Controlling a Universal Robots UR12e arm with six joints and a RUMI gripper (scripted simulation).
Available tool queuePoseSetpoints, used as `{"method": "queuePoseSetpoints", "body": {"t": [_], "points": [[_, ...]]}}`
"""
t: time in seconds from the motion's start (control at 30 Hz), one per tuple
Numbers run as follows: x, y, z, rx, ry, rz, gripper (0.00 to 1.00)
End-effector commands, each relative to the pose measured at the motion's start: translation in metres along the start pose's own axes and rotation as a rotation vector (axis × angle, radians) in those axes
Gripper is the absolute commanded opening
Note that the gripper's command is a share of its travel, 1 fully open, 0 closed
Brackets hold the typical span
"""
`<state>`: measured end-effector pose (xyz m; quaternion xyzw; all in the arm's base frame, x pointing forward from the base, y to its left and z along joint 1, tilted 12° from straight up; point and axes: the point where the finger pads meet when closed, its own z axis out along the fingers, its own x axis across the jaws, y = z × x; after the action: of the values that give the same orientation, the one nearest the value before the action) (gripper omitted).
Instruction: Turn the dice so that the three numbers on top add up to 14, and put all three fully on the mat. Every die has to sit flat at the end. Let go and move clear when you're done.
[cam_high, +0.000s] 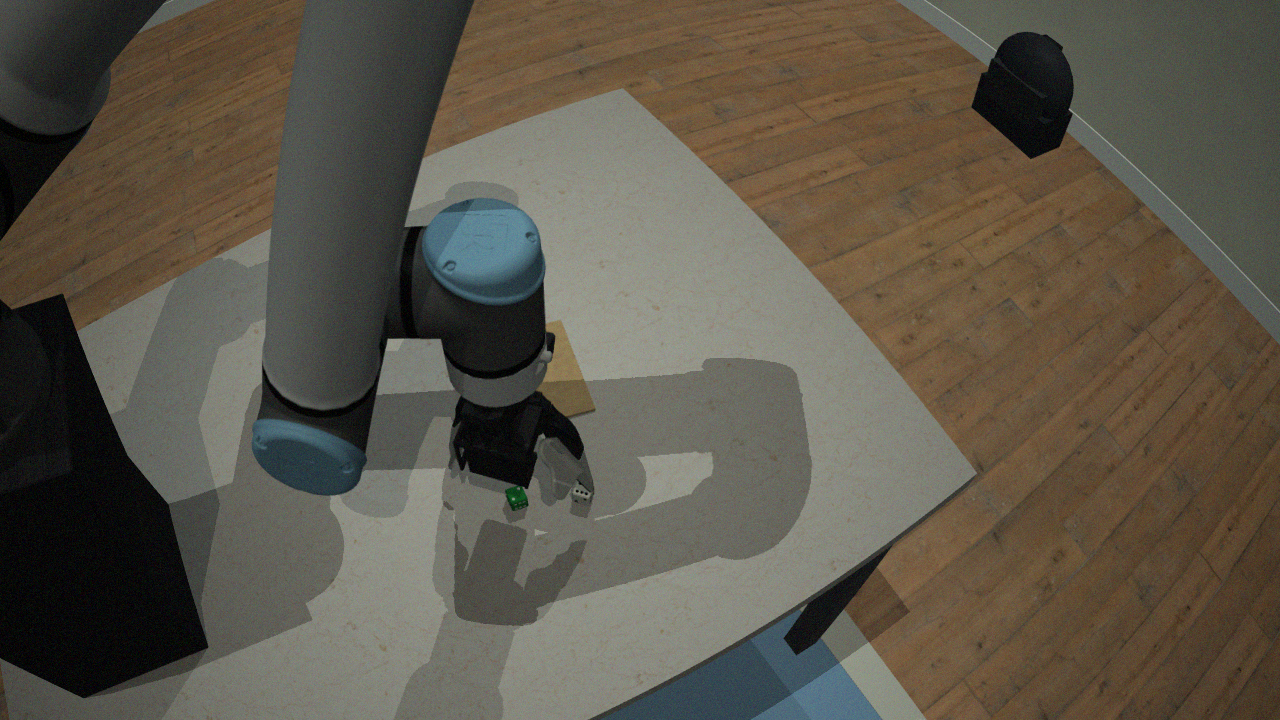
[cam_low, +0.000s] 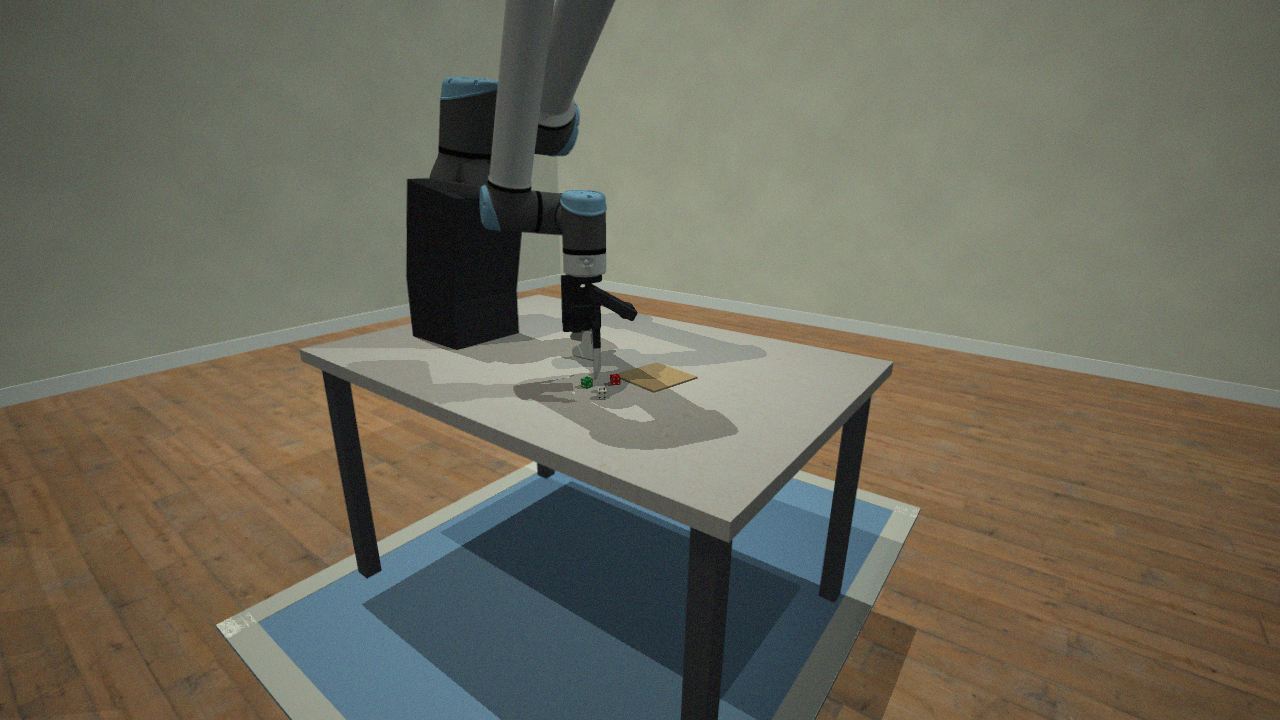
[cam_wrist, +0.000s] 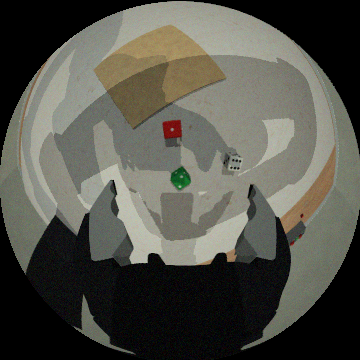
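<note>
Here, open claw (cam_wrist: 179, 200) above green die (cam_wrist: 180, 179), three dice off mat (cam_wrist: 160, 72).

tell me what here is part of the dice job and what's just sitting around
Part of the job:
- green die
- red die
- white die
- mat
- gripper, open, holding nothing

Not part of it:
- table
- black pedestal
- black object on the floor
</note>
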<state>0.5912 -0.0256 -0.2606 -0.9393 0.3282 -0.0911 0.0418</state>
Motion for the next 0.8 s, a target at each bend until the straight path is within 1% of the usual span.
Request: {"method": "queuePoseSetpoints", "body": {"t": [0.0, 0.53, 0.63, 0.77], "points": [[0.000, 0.000, 0.000, 0.000, 0.001, 0.000, 1.00], [0.000, -0.001, 0.000, 0.000, 0.001, 0.000, 1.00], [-0.001, -0.007, 0.000, 0.000, 0.001, 0.000, 1.00], [-0.004, -0.022, 0.000, 0.000, 0.001, 0.000, 1.00]]}}
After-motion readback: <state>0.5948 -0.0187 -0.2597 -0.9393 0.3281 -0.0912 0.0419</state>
